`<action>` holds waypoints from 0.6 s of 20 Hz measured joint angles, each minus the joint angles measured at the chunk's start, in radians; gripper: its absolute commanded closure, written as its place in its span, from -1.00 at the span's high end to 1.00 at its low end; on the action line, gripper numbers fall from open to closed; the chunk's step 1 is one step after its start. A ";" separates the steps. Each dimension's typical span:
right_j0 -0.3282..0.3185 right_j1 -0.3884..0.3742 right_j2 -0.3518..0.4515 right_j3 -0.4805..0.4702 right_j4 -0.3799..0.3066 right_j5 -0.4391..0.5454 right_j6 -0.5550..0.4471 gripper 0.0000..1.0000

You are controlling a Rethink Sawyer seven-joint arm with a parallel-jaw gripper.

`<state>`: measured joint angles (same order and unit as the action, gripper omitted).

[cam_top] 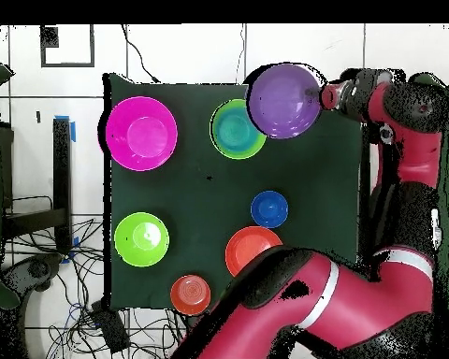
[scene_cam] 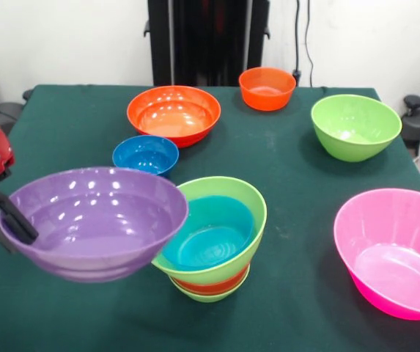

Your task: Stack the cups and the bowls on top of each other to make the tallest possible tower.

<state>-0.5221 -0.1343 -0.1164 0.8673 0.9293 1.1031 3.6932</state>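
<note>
Front view shows no readable writing: the jaws (scene_cam: pixel 8 213), cut off at the counter's (scene_cam: pixel 70 110) left edge, clench the purple bowl's (scene_cam: pixel 96 220) rim, its right side hiding part of the tower (scene_cam: pixel 217 238) near the front edge.

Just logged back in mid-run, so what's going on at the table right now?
The gripper has the purple bowl clamped by its rim, held in the air beside the tower, overlapping its edge. The tower shows a blue bowl nested in a lime green one over an orange band. Still loose: the pink bowl, two orange, one blue, one green.
</note>
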 measured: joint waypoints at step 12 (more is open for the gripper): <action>-0.005 -0.127 0.000 0.151 -0.006 0.006 0.000 -1.00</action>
<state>-0.5276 -0.2617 -0.1167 1.0183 0.9235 1.1087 3.6932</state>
